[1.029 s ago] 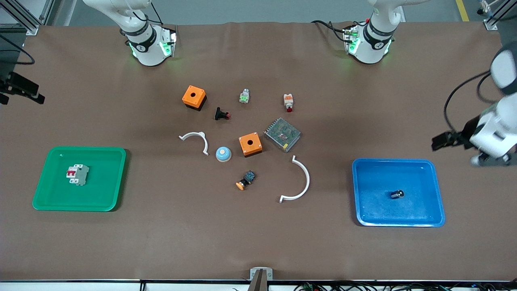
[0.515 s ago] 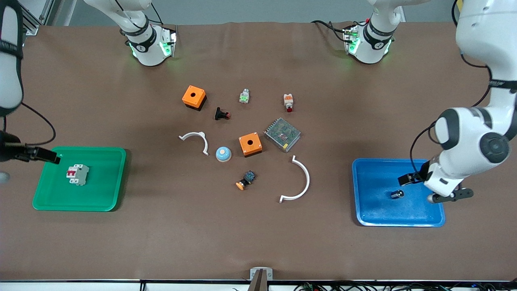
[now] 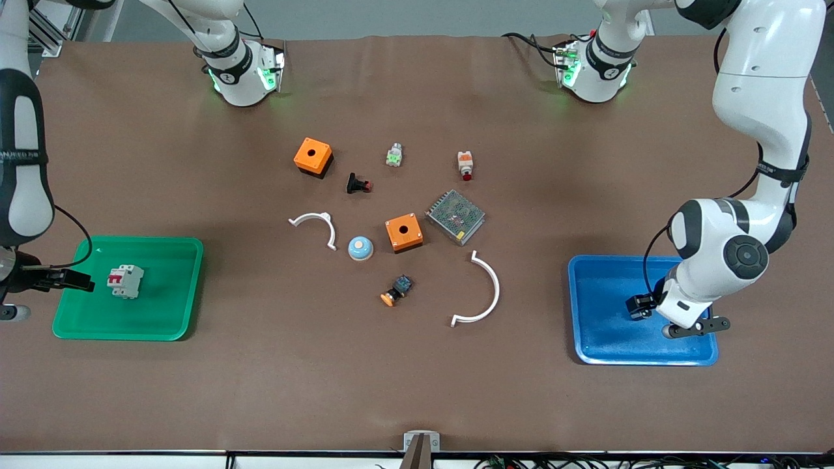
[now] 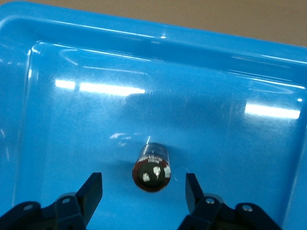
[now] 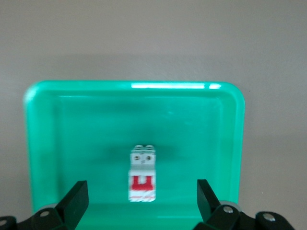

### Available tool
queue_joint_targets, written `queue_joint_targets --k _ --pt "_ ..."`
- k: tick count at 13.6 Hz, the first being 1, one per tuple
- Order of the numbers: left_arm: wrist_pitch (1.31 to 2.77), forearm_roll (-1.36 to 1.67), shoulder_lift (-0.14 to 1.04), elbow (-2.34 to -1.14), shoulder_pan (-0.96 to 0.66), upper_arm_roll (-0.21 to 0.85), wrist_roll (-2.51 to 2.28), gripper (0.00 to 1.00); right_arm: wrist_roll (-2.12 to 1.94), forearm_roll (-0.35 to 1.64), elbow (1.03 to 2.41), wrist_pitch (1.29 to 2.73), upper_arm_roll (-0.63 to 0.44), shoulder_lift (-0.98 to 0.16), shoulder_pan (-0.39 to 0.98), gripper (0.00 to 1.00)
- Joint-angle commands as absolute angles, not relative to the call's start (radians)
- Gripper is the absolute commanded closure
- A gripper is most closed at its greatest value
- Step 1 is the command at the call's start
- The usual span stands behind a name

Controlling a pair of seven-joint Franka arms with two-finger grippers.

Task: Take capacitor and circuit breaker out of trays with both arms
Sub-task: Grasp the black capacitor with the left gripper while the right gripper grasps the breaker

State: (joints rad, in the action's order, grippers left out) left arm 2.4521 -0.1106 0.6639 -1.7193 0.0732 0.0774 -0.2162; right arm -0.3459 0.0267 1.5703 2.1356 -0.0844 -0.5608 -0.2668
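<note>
The capacitor (image 4: 152, 167), a small black cylinder, stands upright in the blue tray (image 3: 642, 260). My left gripper (image 3: 640, 306) hangs low over it and hides it in the front view. In the left wrist view the left gripper (image 4: 143, 186) is open, with one finger on each side of the capacitor and neither touching it. The breaker (image 3: 125, 281), white and grey with red levers, lies in the green tray (image 3: 163, 242). My right gripper (image 3: 81, 281) is open at that tray's outer edge, beside the breaker. In the right wrist view the breaker (image 5: 142, 172) lies just ahead of the open right gripper (image 5: 141, 191).
The table's middle holds two orange boxes (image 3: 313, 156) (image 3: 403, 232), a mesh power supply (image 3: 456, 216), a blue dome (image 3: 359, 247), two white arcs (image 3: 485, 290) (image 3: 317, 225) and several push buttons (image 3: 396, 290).
Both arms have swung in from the table's ends. The left gripper has come down over the capacitor in the blue tray. The right gripper has reached the green tray's edge by the breaker.
</note>
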Motion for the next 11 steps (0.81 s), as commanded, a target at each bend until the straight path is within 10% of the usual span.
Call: queue_joint_targets --k 1,9,11 --pt "2.459 -0.132 0.699 -1.672 0.074 0.078 -0.232 0.37 -0.373 0.029 1.647 2.232 -0.067 -0.578 -0.287 0.0" --pt "2.459 -0.126 0.704 -1.657 0.069 0.078 -0.275 0.99 -0.394 0.04 1.796 2.385 -0.055 -0.578 -0.285 0.0" --pt "2.444 -0.138 0.677 -1.663 0.069 0.078 -0.279 1.0 -0.406 0.04 1.809 2.414 -0.054 -0.581 -0.288 0.0"
